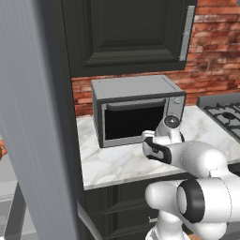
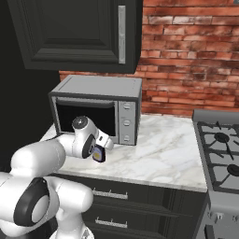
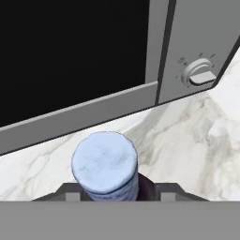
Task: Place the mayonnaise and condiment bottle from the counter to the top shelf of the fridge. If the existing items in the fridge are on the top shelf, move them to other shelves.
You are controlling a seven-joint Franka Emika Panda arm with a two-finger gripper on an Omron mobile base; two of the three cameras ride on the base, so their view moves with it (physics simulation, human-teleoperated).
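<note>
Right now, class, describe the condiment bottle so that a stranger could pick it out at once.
Find the grey microwave on the marble counter. Just before its door, under the robot's hand, stands the condiment bottle: small, dark and near-black, topped by a pale bluish cap.

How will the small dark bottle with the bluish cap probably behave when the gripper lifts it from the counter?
The condiment bottle looks rigid, so it should not bend. It is small with a wide cap, so it may tip if nudged sideways. Its round body could turn or slip between the fingers, and would likely roll on the marble counter if dropped.
</note>
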